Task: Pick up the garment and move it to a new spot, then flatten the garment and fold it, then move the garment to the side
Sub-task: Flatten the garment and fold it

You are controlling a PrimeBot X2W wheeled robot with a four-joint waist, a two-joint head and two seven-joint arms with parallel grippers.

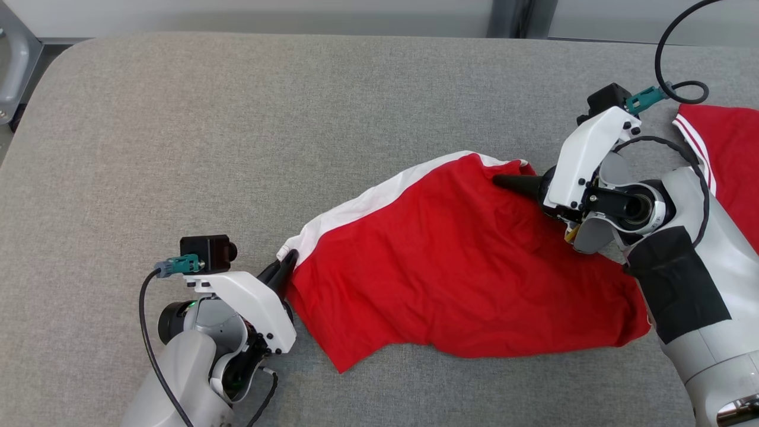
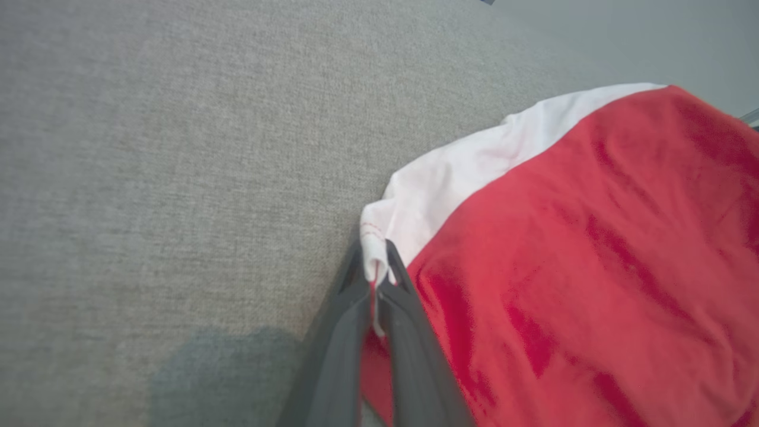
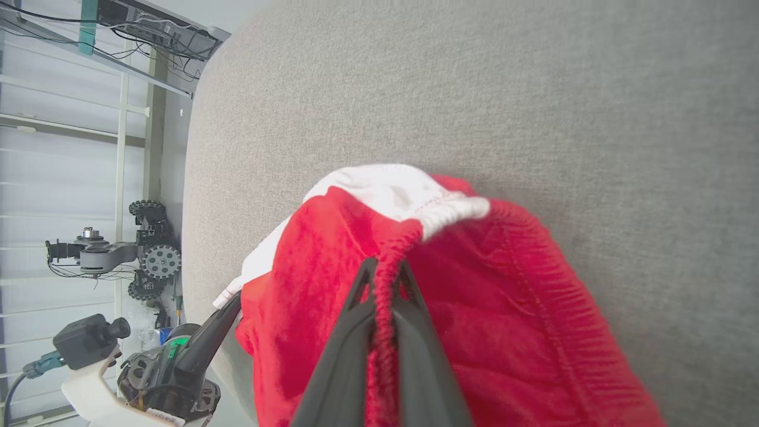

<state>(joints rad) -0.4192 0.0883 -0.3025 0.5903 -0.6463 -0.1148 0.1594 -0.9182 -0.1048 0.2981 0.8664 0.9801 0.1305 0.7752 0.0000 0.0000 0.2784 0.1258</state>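
A red garment (image 1: 450, 261) with a white side stripe lies stretched across the grey padded table (image 1: 237, 118). My left gripper (image 1: 289, 259) is shut on its white corner hem at the lower left; the left wrist view shows the hem pinched between the fingertips (image 2: 373, 273), with the garment (image 2: 593, 267) spreading to the right. At the upper right end, my right gripper (image 1: 501, 181) is shut on the gathered red waistband. In the right wrist view the elastic edge runs between that gripper's tips (image 3: 385, 273), and the garment (image 3: 486, 332) hangs slightly raised there.
More red cloth with white stripes (image 1: 732, 154) lies at the table's right edge behind my right forearm. Bare grey table spreads to the left and far side. Beyond the table's edge, the right wrist view shows shelving and a wheeled machine (image 3: 118, 255).
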